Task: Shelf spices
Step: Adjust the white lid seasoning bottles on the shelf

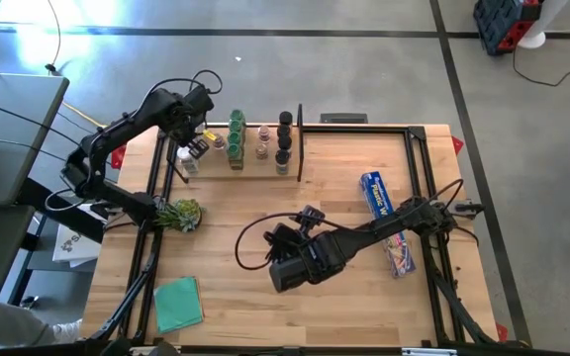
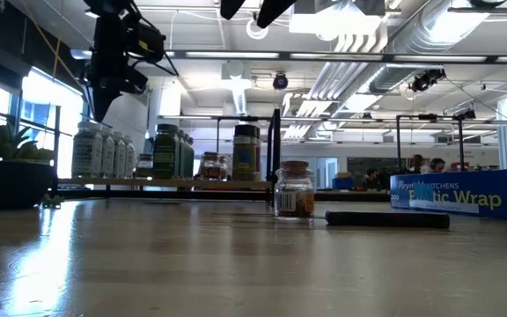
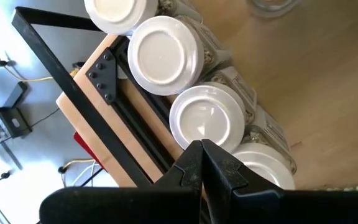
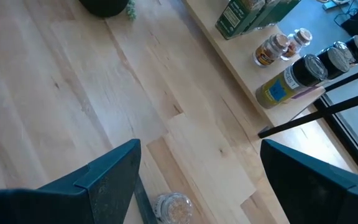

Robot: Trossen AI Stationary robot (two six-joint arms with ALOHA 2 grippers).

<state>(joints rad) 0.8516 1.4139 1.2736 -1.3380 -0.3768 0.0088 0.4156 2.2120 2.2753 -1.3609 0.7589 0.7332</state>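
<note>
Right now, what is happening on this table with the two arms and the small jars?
The robot is putting spice jars on the shelf. Most jars already stand there in rows. The left tool is shut and empty, above the white-capped jars at the shelf's left end. The right tool is open above one clear jar that stands alone on the table, not yet gripped.

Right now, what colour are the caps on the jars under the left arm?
White caps, clearest in the left wrist view.

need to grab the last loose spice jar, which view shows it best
The low view: the loose jar stands upright, in full profile, off the shelf. The right wrist view shows only its top; elsewhere it's hidden.
</note>
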